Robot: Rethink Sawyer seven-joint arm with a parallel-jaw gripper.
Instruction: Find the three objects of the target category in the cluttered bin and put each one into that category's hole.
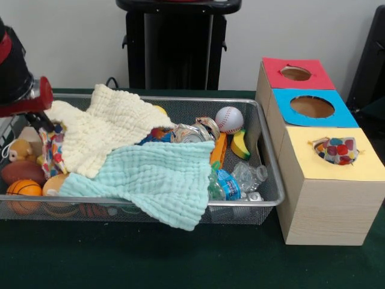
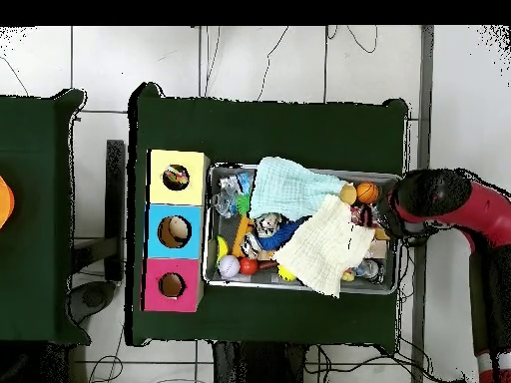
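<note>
Dotted fabric piece (image 1: 53, 149) lies at the bin's (image 1: 272, 180) left end in the front view, partly under the cream cloth (image 1: 108, 129), directly beneath the gripper (image 1: 37, 120). Another dotted piece (image 1: 337, 150) sits in the yellow box's hole (image 1: 334, 150).

Judged light, limp and non-fragile, so it will likely drape and snag neighbours. Best pinched at a bunched fold on its exposed edge.

Jaws: cannot tell whether spread or closed, with the fingertips at the dotted fabric's top edge.

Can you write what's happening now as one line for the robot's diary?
pincer: at bin's end, over dotted fabric piece | state: unclear | yellow box's hole: dotted fabric showing
</note>
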